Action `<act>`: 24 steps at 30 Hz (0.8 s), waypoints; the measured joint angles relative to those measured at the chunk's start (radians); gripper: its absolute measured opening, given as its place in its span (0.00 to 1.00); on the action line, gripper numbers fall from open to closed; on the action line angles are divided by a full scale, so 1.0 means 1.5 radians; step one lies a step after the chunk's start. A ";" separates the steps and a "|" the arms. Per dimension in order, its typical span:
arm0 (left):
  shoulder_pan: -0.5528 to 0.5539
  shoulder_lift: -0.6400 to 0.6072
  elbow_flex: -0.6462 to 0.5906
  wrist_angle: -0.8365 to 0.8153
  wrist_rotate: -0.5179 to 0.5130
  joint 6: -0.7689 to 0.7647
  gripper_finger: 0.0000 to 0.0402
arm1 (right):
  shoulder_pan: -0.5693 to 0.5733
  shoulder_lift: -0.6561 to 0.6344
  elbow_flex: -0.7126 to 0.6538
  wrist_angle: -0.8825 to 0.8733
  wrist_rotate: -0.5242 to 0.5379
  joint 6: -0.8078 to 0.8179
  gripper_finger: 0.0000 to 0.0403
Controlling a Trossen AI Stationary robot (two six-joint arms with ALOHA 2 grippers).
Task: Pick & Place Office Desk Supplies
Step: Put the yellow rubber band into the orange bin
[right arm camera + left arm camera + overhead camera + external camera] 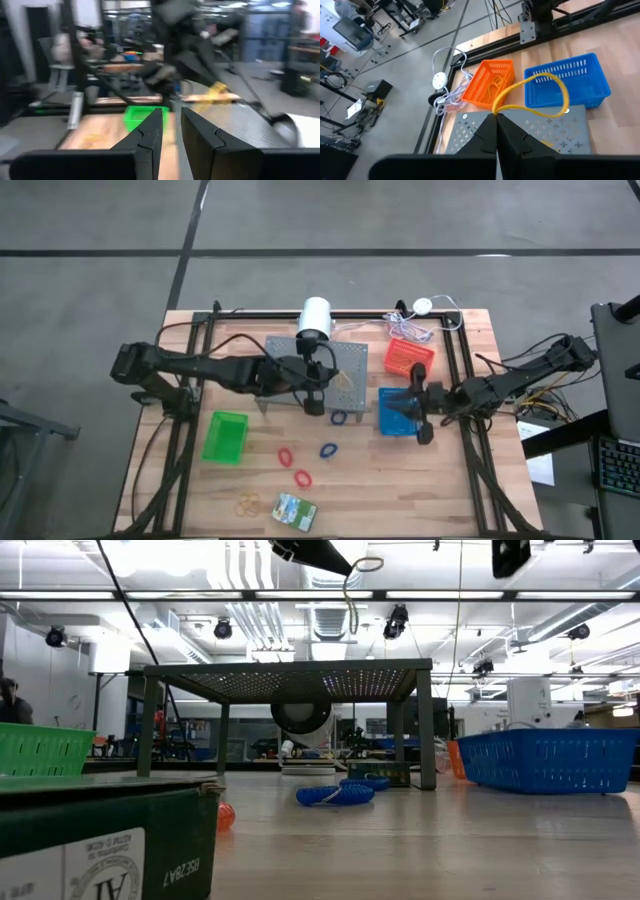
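Note:
My left gripper (318,388) hangs over the grey perforated stand (345,365), shut on a thin yellow-tan rubber band (540,95). My right gripper (418,418) moves above the blue basket (398,412); its fingers stand a narrow gap apart with nothing between them (172,127). Two red bands (286,455) and two blue bands (328,450) lie flat on the wood. More tan rubber bands (247,503) and the green-and-yellow crayon box (295,511) lie near the front edge. My left gripper pinches one end of the rubber band's loop (499,109) between its two fingertips. The fingers slant downward toward the table's right side. The rest of the loop stands out past the fingertips, lifted clear above the stand; in the low view it dangles below them (352,585).
A green basket (225,437) sits at the left and an orange-red basket (408,357) at the far right, beside the blue one. A white roll (314,318) and a white cable (425,310) lie at the far edge. Black rails frame the table.

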 joint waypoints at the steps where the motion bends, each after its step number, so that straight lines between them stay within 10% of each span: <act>1: 0.001 0.000 0.000 0.000 0.000 0.000 0.00 | 0.000 0.005 0.006 -0.001 -0.014 -0.003 0.17; 15: 0.001 0.000 -0.001 -0.003 0.000 0.000 0.00 | -0.003 0.213 0.168 -0.021 0.028 -0.153 0.30; 24: 0.002 0.000 -0.001 -0.026 0.000 0.003 0.00 | -0.005 0.264 0.286 -0.323 0.317 -0.101 0.34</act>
